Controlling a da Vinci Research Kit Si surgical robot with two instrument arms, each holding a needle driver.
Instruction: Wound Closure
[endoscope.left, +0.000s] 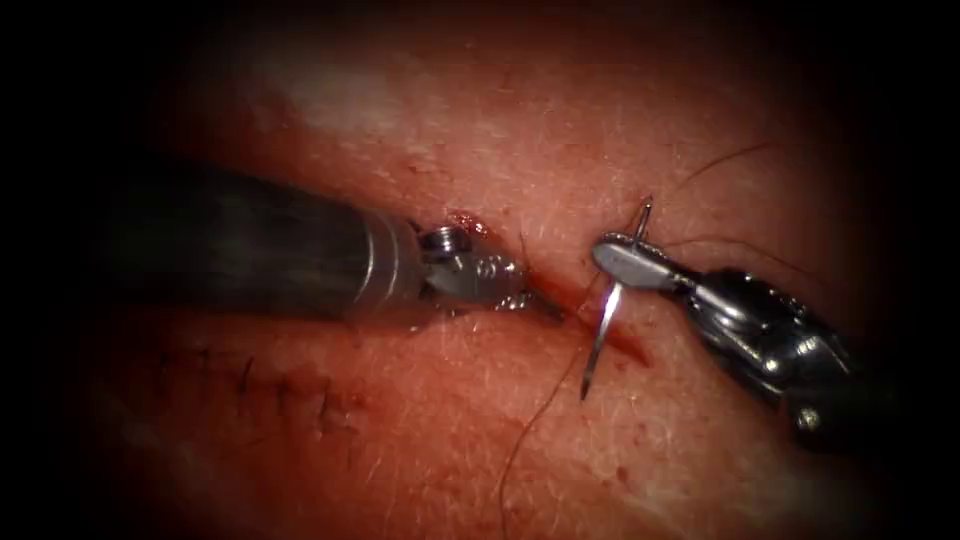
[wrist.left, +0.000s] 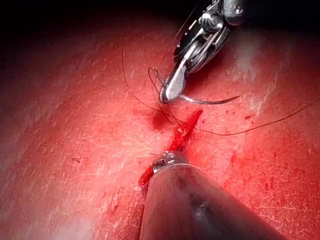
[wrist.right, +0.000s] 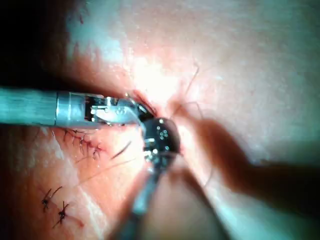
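Pink tissue (endoscope.left: 560, 130) spreads across the scene, wet with red fluid (wrist.left: 182, 132) along the cut (endoscope.left: 600, 325), which runs from the left tool's tip toward the lower right in the endoscope view. An older row of dark stitches (endoscope.left: 290, 390) sits on the near left.

The right hand (endoscope.left: 625, 262) comes in from the right and is clamped on the needle (endoscope.left: 605, 330), gripping it toward its upper end, close to where the thread (endoscope.left: 535, 425) joins. From that grip the needle's long axis hangs down and slightly left, its curve crossing over the cut and its point free above the tissue on the near side. It does not appear to be in the tissue. The left wrist view agrees: the needle (wrist.left: 210, 101) curves clear of the surface from the closed tips of the right hand (wrist.left: 170, 92).

The left hand (endoscope.left: 505, 290) lies at the left end of the cut, its tips low against the tissue edge; I cannot tell whether they are apart or together, or whether they hold anything.

Thread trails from the needle down toward the near edge, and more loops lie on the far right.

The needle's point lies between the two hands, just beside the cut and right of the left hand's tip, so the right hand alone governs it.
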